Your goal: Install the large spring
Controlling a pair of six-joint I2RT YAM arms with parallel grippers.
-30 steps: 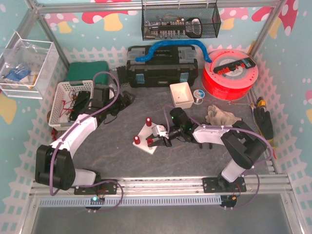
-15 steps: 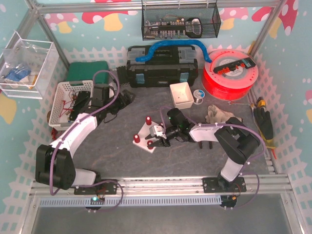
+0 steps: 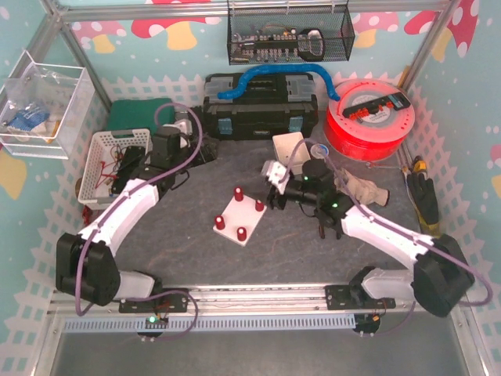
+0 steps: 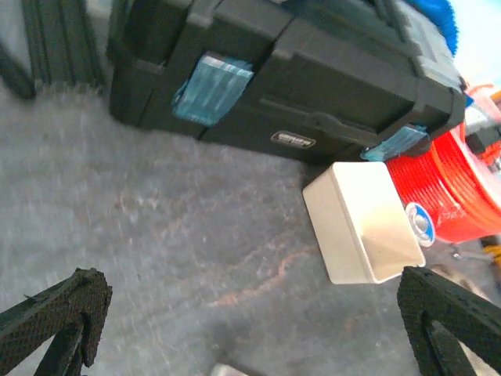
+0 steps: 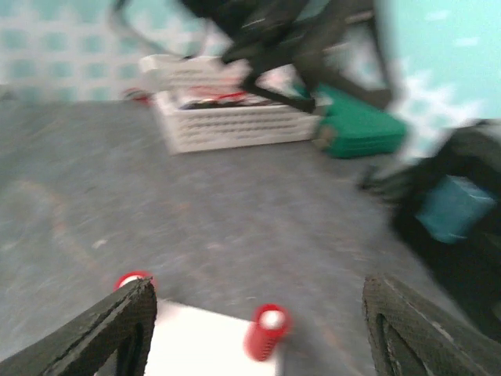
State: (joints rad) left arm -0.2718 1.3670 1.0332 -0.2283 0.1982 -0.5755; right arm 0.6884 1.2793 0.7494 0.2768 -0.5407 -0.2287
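A white base plate (image 3: 235, 217) lies mid-table with several red spring-like pegs standing on it, one at its right corner (image 3: 258, 205). My right gripper (image 3: 272, 182) hangs open and empty above the mat, just right of and behind the plate. In the blurred right wrist view, its fingers (image 5: 117, 329) are spread wide, with the plate (image 5: 200, 345) and a red coiled peg (image 5: 264, 330) below between them. My left gripper (image 3: 202, 154) is open and empty near the toolbox; its fingertips (image 4: 59, 317) frame bare mat. I cannot tell which peg carries the large spring.
A black toolbox (image 3: 258, 110) stands at the back, also in the left wrist view (image 4: 274, 86). A small white box (image 3: 291, 149) (image 4: 364, 223), red filament spool (image 3: 368, 117), grey cloth (image 3: 356, 188) and white basket (image 3: 109, 160) (image 5: 235, 117) surround the work area.
My right gripper has let go at the plate and pulled back up and to the right; a red peg now shows where it was. The left gripper has shifted slightly towards the toolbox.
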